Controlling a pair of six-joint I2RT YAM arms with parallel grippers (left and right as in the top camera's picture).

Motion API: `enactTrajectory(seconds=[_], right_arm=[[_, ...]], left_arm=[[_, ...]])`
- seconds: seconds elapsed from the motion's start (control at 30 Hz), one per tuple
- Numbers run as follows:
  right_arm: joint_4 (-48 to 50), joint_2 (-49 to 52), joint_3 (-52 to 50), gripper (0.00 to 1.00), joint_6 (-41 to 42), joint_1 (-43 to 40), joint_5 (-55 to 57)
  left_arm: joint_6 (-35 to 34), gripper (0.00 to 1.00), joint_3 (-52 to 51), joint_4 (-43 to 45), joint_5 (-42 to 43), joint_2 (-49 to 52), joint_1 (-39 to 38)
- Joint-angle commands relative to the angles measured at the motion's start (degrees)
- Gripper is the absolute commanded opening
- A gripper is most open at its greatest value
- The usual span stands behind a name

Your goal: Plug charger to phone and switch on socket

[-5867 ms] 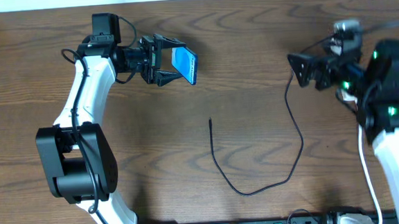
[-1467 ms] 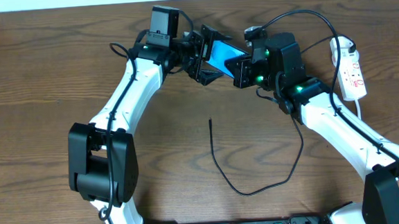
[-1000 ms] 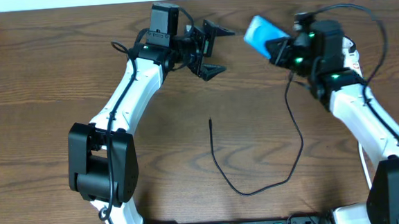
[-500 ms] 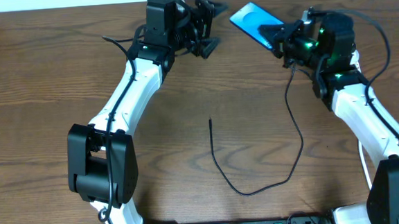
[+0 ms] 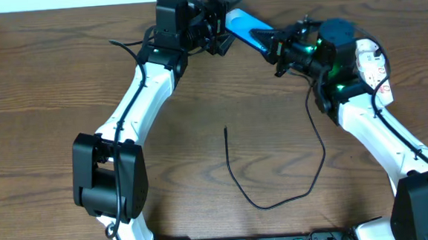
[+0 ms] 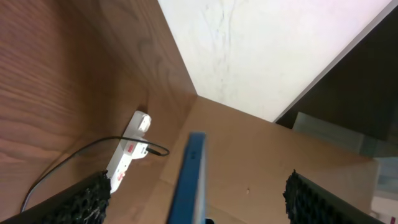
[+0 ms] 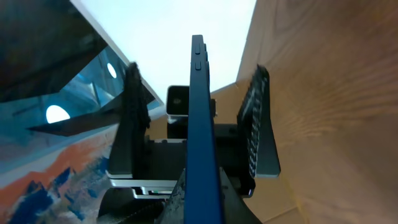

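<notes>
The phone [image 5: 247, 26], blue and edge-on, hangs above the table's far edge with my right gripper [image 5: 278, 46] shut on its right end. Its left end reaches between the spread fingers of my open left gripper [image 5: 221, 23] without touching either. The left wrist view shows the phone [image 6: 191, 180] in the middle of the gap between the pads [image 6: 87, 200]. In the right wrist view the phone [image 7: 201, 118] rises from my right gripper [image 7: 203, 196] toward the left gripper's fingers [image 7: 257, 118]. The charger cable [image 5: 278, 199] lies looped on the table, its plug tip [image 5: 226, 131] free. The socket [image 5: 371, 63] lies at the far right.
The wooden table [image 5: 35, 108] ends at a pale wall just behind both grippers. The socket [image 6: 127, 155] with a black cable running to it shows in the left wrist view. The right arm's forearm [image 5: 379, 136] crosses beside the charger cable's right bend.
My right gripper has carried the phone left, and its end now sits between the left gripper's fingers. The left gripper stays at the far edge, its fingers slightly wider.
</notes>
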Motion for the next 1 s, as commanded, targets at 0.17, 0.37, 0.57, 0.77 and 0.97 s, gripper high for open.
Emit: enactTrajectory(seconds=[0.17, 0.37, 0.57, 0.77, 0.97], right_arm=[[1.16, -0.11, 1.03, 0.02, 3.91, 0.31, 1.4], [1.16, -0.11, 1.03, 0.01, 3.89, 0.81, 1.44], [1.07, -0.11, 1.03, 0.02, 3.89, 1.6, 1.86], [1.03, -0.11, 1.03, 0.02, 3.78, 1.7, 1.84], [1.01, -0.09, 1.03, 0.01, 3.67, 1.7, 1.81]], left_arm=[[-0.31, 0.83, 0.52, 0.28, -0.68, -1.77, -0.76], [-0.31, 0.57, 0.52, 0.28, -0.68, -1.77, -1.18], [-0.28, 0.33, 0.52, 0.26, -0.68, -1.77, -1.29], [-0.28, 0.08, 0.52, 0.26, -0.7, -1.77, -1.29], [-0.28, 0.07, 0.52, 0.26, -0.7, -1.77, -1.29]])
